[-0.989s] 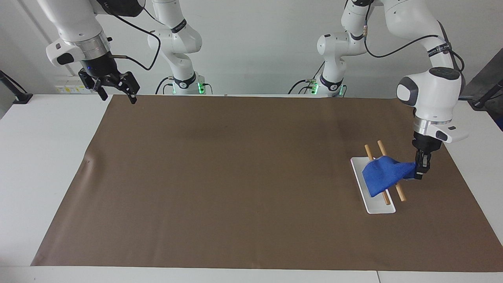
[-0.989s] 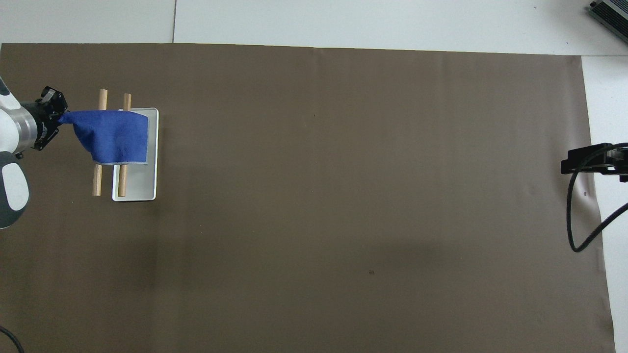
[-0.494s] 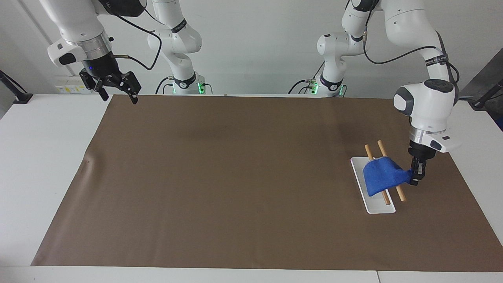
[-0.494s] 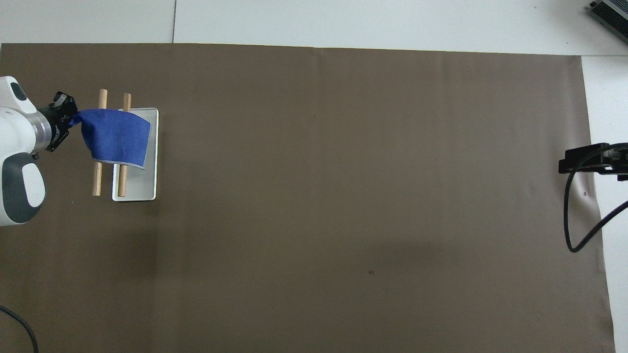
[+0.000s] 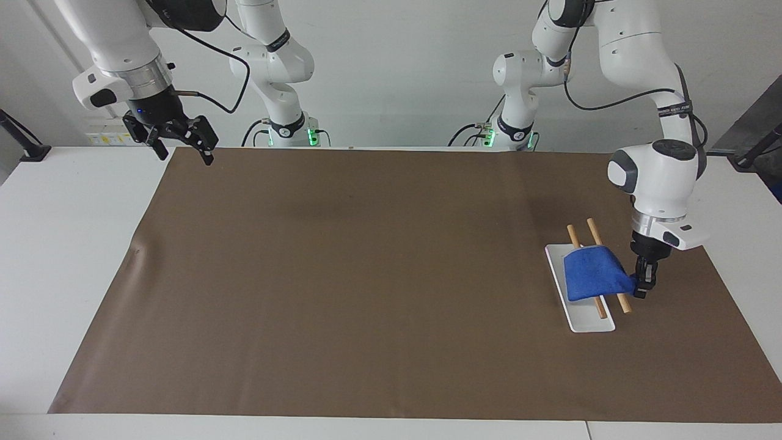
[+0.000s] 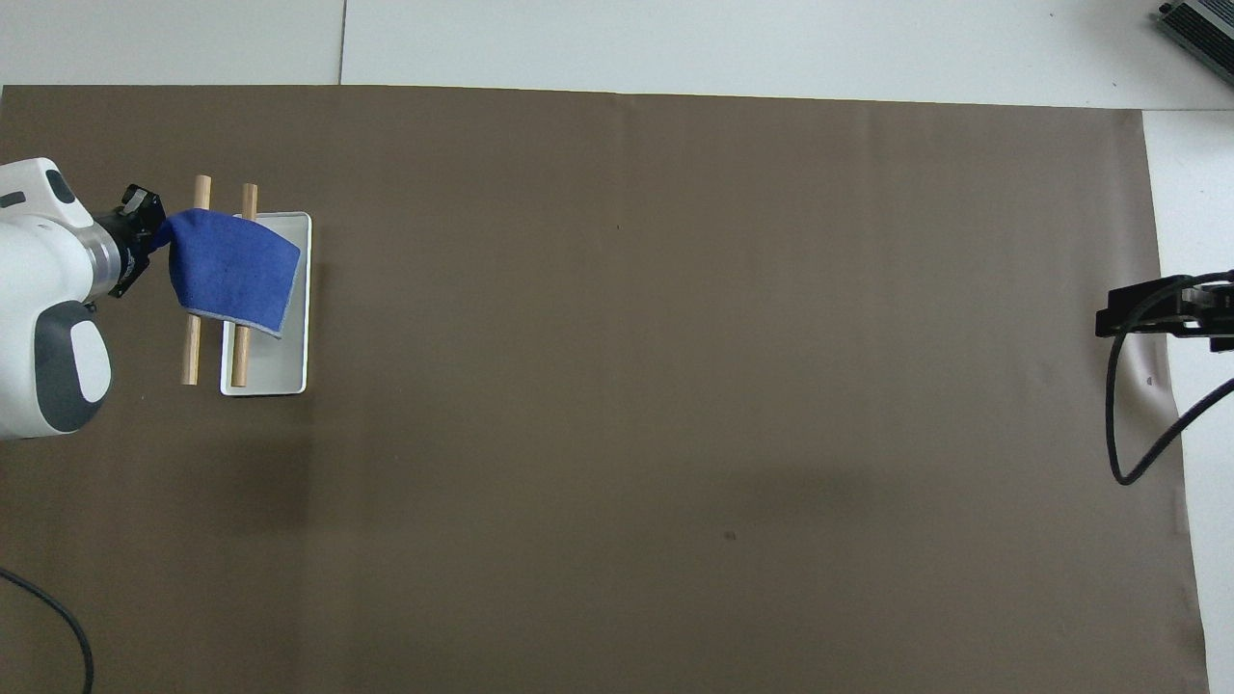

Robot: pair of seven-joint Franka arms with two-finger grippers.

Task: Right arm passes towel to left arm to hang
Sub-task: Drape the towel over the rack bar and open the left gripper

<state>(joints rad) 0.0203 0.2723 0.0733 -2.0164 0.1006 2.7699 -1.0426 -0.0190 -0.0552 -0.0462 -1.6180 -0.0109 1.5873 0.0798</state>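
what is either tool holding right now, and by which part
The left tool is shut on the towel by one corner, with the rest draped over the two rods. The right tool is open and holds nothing.

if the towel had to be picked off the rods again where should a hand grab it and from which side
Probably the towel's bunched corner at the left hand, reached from the left arm's end of the table. That corner hangs off the outer wooden rod, while the rest drapes flat over both rods.
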